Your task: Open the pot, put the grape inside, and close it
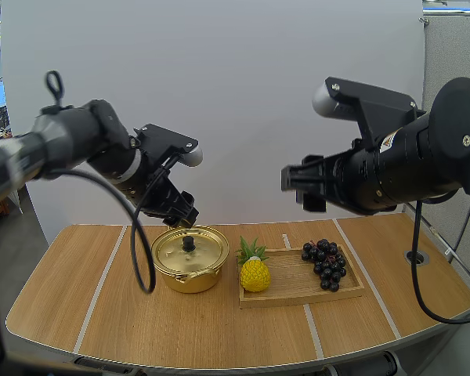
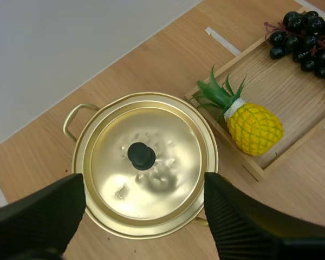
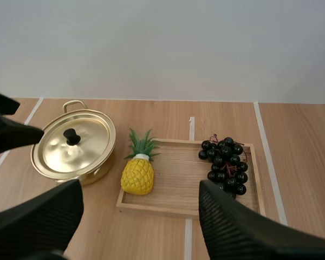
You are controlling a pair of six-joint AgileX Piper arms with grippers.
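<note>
My left claw [image 1: 182, 211] hangs wide open and empty above the lidded pot [image 1: 189, 276] on the worktop [image 1: 86, 313].
I'd descend straight, centring on the knob [image 2: 141, 155] (grapes [image 1: 325, 264] lie in the tray [image 1: 294, 291]); right claw [image 1: 304, 188] open, empty.

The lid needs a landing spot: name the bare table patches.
Bare wooden table lies left of the round gold metal pot and along the front edge. Crowded: the pot sits close beside the shallow wooden tray, which holds a yellow pineapple and black grapes.
</note>
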